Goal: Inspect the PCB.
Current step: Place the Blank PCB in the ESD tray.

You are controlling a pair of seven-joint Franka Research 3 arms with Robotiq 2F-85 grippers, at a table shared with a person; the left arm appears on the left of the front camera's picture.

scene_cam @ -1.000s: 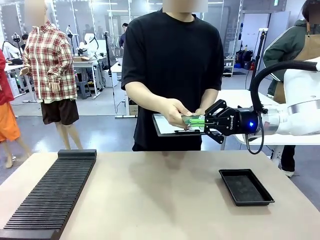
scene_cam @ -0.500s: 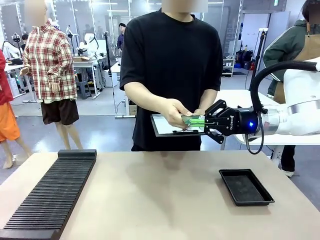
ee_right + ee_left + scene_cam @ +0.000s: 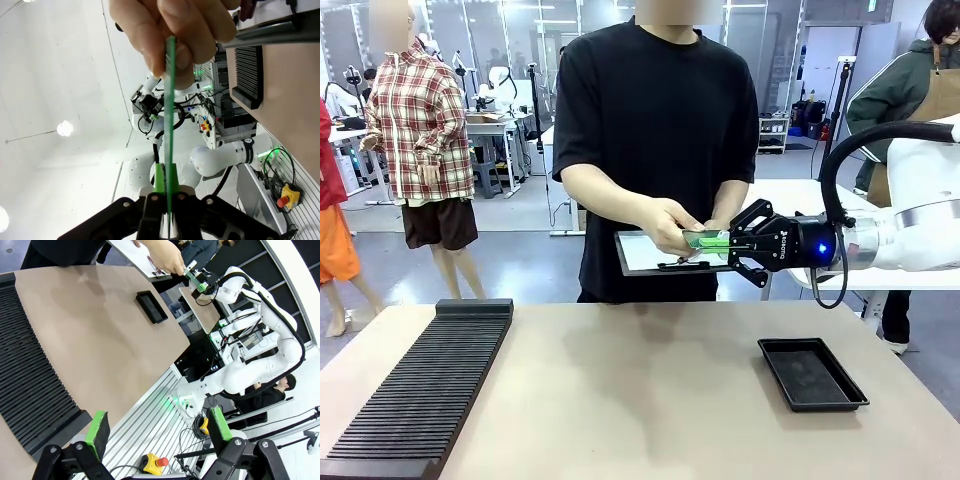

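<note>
The PCB (image 3: 706, 240) is a thin green board held level above the far side of the table. My right gripper (image 3: 732, 243) is shut on its right end. The person's hand (image 3: 672, 224) pinches its left end, over a clipboard (image 3: 642, 252) held in the other hand. In the right wrist view the PCB (image 3: 170, 115) runs edge-on from my shut right gripper (image 3: 165, 192) up into the person's fingers (image 3: 175, 35). My left gripper (image 3: 159, 426) stands open with nothing between its green pads, off the near table edge. From there the PCB (image 3: 193, 278) shows far off.
A shallow black tray (image 3: 812, 372) lies on the right of the brown table (image 3: 640, 400). A long black slotted rack (image 3: 420, 390) lies along the left side. The person stands at the far edge. Other people are farther back.
The person's body and the clipboard have shifted slightly to the left. My right gripper and the PCB stay in place.
</note>
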